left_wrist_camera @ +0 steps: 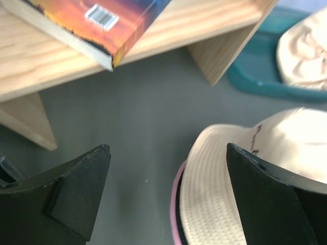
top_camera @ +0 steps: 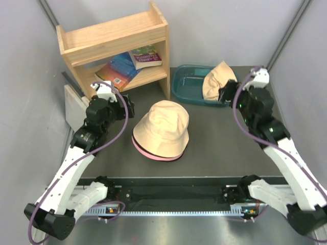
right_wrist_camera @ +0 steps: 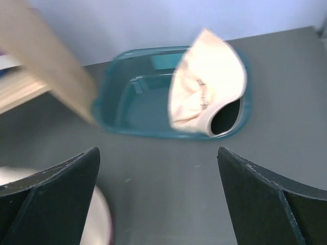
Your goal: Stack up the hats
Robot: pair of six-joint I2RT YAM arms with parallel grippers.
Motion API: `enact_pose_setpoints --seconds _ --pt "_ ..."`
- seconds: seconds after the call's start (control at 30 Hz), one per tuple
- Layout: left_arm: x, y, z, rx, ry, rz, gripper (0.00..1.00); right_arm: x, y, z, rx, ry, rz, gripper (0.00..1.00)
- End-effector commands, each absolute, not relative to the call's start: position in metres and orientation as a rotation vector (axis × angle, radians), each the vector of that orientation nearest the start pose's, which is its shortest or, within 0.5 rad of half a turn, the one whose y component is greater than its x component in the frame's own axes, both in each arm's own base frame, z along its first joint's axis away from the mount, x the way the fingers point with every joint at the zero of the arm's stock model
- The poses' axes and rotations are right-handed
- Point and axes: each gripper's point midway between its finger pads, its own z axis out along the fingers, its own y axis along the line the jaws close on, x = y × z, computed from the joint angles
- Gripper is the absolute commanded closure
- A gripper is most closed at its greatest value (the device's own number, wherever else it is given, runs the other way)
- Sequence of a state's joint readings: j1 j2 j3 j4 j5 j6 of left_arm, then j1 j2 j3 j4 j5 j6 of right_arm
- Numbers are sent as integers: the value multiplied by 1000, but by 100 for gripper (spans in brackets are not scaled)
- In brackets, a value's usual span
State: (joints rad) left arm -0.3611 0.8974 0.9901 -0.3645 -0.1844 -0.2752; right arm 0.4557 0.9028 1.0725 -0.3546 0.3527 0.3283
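My left pincer [left_wrist_camera: 166,153] is spread wide and pinches nothing, above the grey worktop [left_wrist_camera: 133,102]. Just to its right, partly under its right finger, lies the stack [left_wrist_camera: 214,178]. It is beige on top, with a black edge and a pink brim [left_wrist_camera: 175,204] showing beneath.

Ahead of this pincer stands a wooden shelf [left_wrist_camera: 168,35]. It holds a book [left_wrist_camera: 102,25] that juts past the board's edge. The top view shows a second book [top_camera: 147,56] beside it.

My right pincer [right_wrist_camera: 158,153] is also spread wide and empty. Just ahead of it sits a teal tub [right_wrist_camera: 133,97]. At the tub's right end a loose hat [right_wrist_camera: 204,81], beige, lies tilted on its side. It leans over the far rim, and its dark inside faces my pincer.
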Motion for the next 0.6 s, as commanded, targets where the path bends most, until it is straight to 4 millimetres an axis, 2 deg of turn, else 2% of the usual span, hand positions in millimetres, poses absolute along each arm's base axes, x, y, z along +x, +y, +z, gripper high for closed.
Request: enact_pose_setpoints --seconds 0.0,0.03,0.1,0.13,0.2,0.27,0.3,0.37,0.4,0.43,0.57 --pt "307 -89 274 35 1901 -198 1 356 80 326 81 1816 168 4" --pt "306 -91 269 46 1914 -204 1 372 71 312 105 1849 147 4" --pt "306 -92 257 60 1952 -203 1 396 74 293 108 1882 194 6" --pt "306 -92 254 59 1959 -197 1 404 67 286 127 1892 202 7" --pt "305 -89 245 58 1983 -176 1 425 72 267 127 1917 258 9" --pt "304 -87 240 62 1993 -156 1 439 68 259 146 1917 271 10" --pt "304 -81 235 53 2007 -122 1 449 68 245 165 1941 273 11" --pt "303 -74 234 37 2010 -80 1 458 69 240 176 1958 291 12" --pt "302 -71 231 29 2013 -64 1 463 68 227 187 1986 286 13" --pt "301 -67 231 16 2010 -47 1 467 68 225 194 1985 286 13" --pt "299 -66 234 2 1987 -57 1 479 70 201 218 2027 295 14"
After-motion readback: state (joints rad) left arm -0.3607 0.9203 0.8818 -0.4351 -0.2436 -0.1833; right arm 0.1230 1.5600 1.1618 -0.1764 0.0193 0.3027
